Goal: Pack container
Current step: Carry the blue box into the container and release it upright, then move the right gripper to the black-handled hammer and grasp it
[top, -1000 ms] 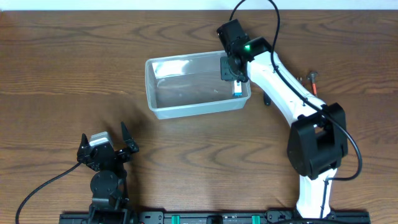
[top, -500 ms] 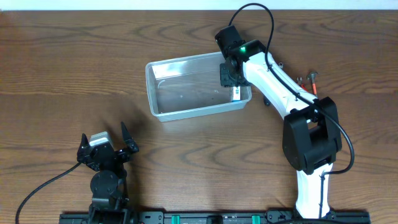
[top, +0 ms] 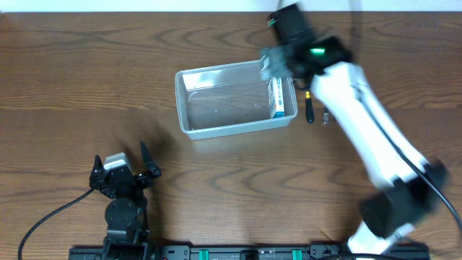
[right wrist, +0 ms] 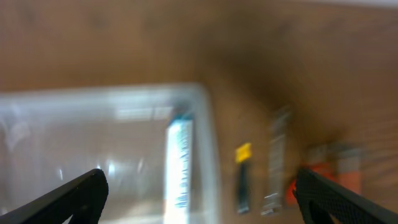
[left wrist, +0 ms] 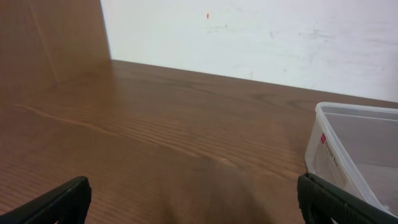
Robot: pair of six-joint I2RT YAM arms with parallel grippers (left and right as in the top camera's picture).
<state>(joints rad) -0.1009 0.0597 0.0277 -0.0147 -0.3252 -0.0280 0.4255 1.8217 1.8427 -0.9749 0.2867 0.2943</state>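
Here, the container (top: pixel 216 108) sits on the wooden tabletop (top: pixel 86 65), a clear shallow bin with rounded corners, its long sides running left to right. Inside it, against the right end wall, lies a small blue-and-white box (top: pixel 277 97) – the only thing in the bin. The right wrist view, badly blurred, shows the same box (right wrist: pixel 180 165) lying lengthwise along that end of the container (right wrist: pixel 93 143).

The right gripper (top: pixel 271 65) hangs above the container's far right corner, smeared by motion in the overhead view. From its own camera the gripper (right wrist: pixel 202 196) has its fingers spread wide, one at each lower corner of the frame, with nothing between them; the container's right end lies below and between them.

Just outside the container's right wall, on the tabletop, lies a slim black tool with a yellow mark (top: pixel 308 107), and a little further out a small grey metal piece (top: pixel 325 118). An orange item (right wrist: pixel 320 180) shows beyond these, too blurred to name.

The left gripper (top: pixel 121 162) rests well apart from the container, off its near left corner, fingers wide apart and empty – its camera catches only the container's left end (left wrist: pixel 354 149).
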